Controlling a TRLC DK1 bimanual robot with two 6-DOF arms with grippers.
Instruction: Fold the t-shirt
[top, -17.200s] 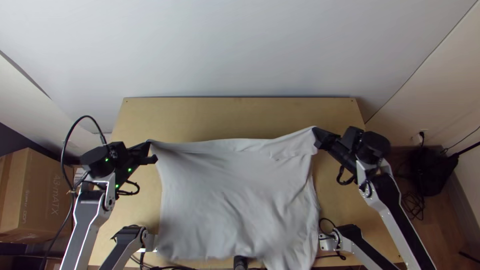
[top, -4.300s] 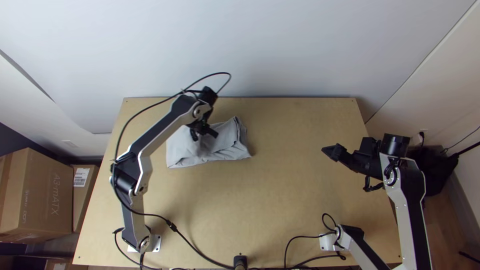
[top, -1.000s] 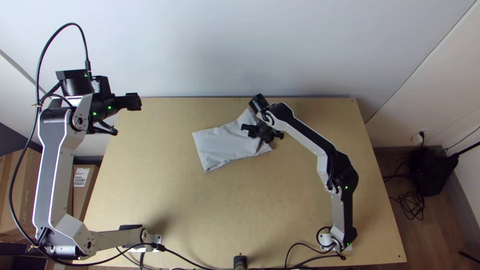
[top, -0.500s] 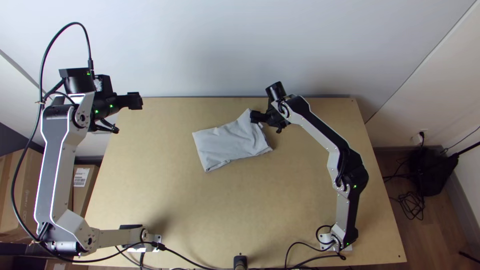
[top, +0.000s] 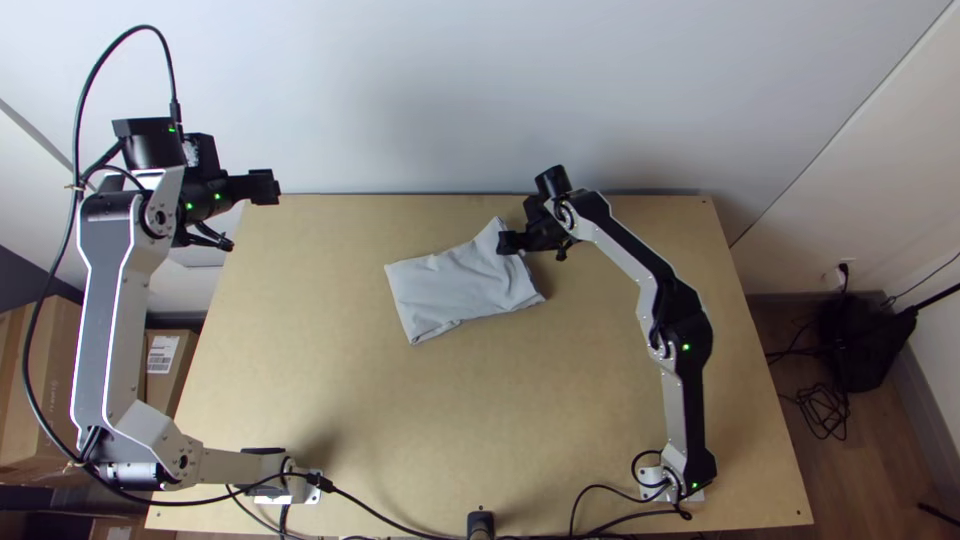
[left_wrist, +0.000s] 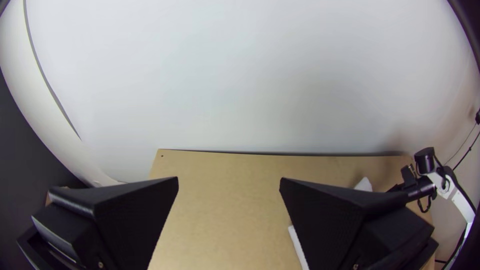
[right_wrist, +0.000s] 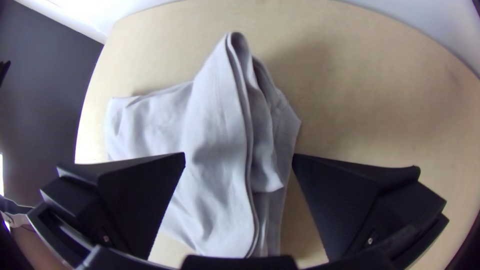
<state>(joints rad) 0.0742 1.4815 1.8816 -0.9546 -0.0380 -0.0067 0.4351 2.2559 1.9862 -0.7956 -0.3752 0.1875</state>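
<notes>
Across the view, a light wooden table (top: 600, 400). Lying askew on it, toward the far edge near the middle: a pale grey shirt (top: 455, 285), folded into a rumpled oblong, layers stacked at one end. By that end, the right gripper (top: 506, 243), spread wide, gripping nothing. Near the far left corner, the left gripper (top: 270, 187), also wide open and empty.

Silver-grey links (top: 103, 320) meet black joints (top: 692, 325) with tiny green lights (top: 686, 347), and a black cable (top: 147, 27) loops.
</notes>
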